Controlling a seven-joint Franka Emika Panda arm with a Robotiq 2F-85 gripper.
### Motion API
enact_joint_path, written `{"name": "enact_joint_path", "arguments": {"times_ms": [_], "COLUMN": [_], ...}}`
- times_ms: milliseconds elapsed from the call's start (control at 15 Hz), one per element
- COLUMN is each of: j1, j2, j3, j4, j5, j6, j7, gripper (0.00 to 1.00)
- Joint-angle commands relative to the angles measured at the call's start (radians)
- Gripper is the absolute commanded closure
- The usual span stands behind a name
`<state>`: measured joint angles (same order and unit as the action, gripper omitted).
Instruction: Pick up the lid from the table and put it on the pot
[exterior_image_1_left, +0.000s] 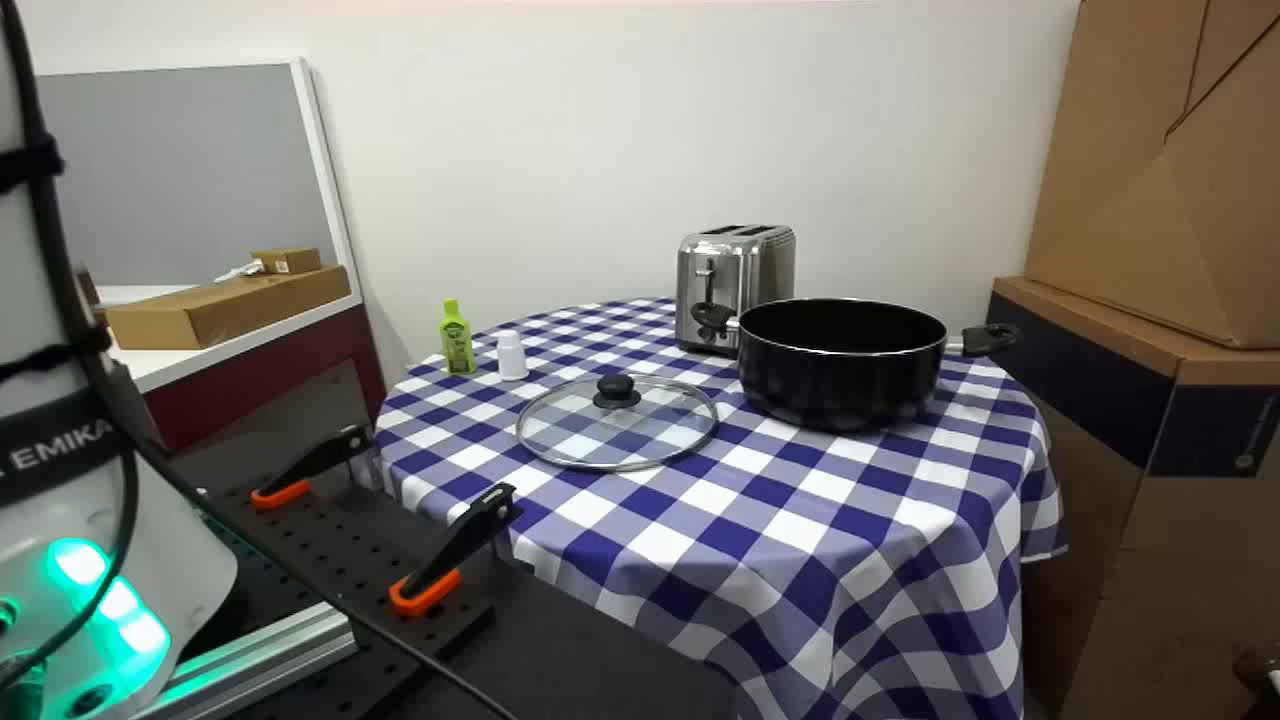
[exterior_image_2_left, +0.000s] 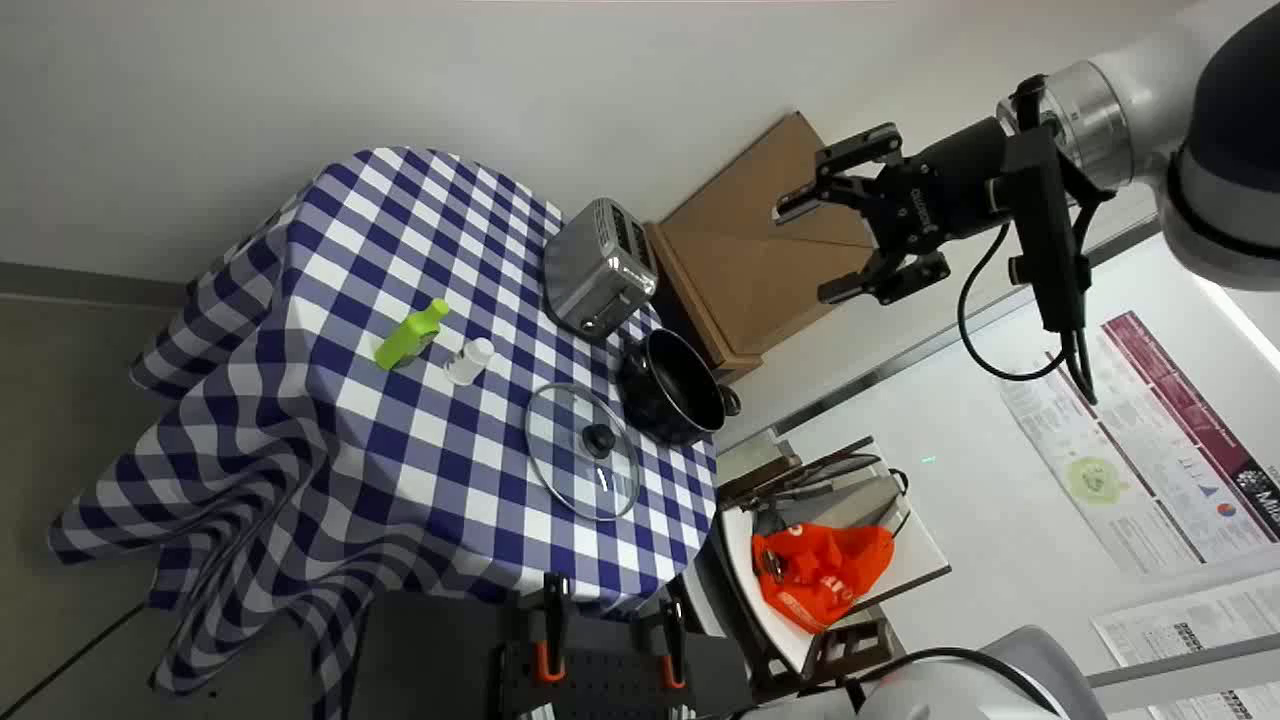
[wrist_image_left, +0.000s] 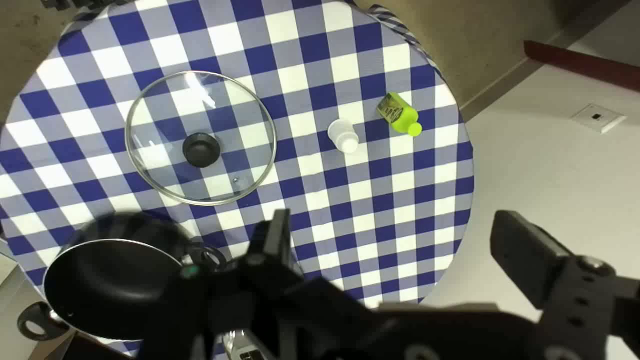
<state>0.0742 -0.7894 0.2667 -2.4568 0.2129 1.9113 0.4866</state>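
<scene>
Admittedly, in the wrist view, my gripper (wrist_image_left: 392, 234), fingers apart, hides most of the toaster (wrist_image_left: 241, 343), right of the pot (wrist_image_left: 107, 287).

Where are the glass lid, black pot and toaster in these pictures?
Glass lid (wrist_image_left: 201, 149), in the wrist view: on its black central knob.
Black pot (exterior_image_1_left: 842, 382), in an exterior view: on its outer wall.
Toaster (exterior_image_2_left: 587, 266), in an exterior view: on its silver side.

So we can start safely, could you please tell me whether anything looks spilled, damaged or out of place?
Nothing stands out: the lid lies flat, knob up, beside the upright pot; the green bottle and white container stand upright, and no spill or damage shows.
</scene>
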Motion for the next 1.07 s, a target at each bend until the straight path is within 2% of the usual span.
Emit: {"name": "enact_joint_path", "arguments": {"times_ms": [0,333,733,1000], "j1": [-0.005,-0.066,-0.176,-0.224], "j2": [0.000,0.000,0.038,0.123], "j3": [0.003,0.005,-0.008,-0.040], "j4": [0.002,-0.056,-0.188,-0.257], "j5": [0.003,-0.075,-0.184,-0.199], "j6": [-0.002,0.096,0.367,0.487], "j7": [-0.003,0.003,0.023,0.006], "gripper": [0.00,0.00,0.00,0.00]}}
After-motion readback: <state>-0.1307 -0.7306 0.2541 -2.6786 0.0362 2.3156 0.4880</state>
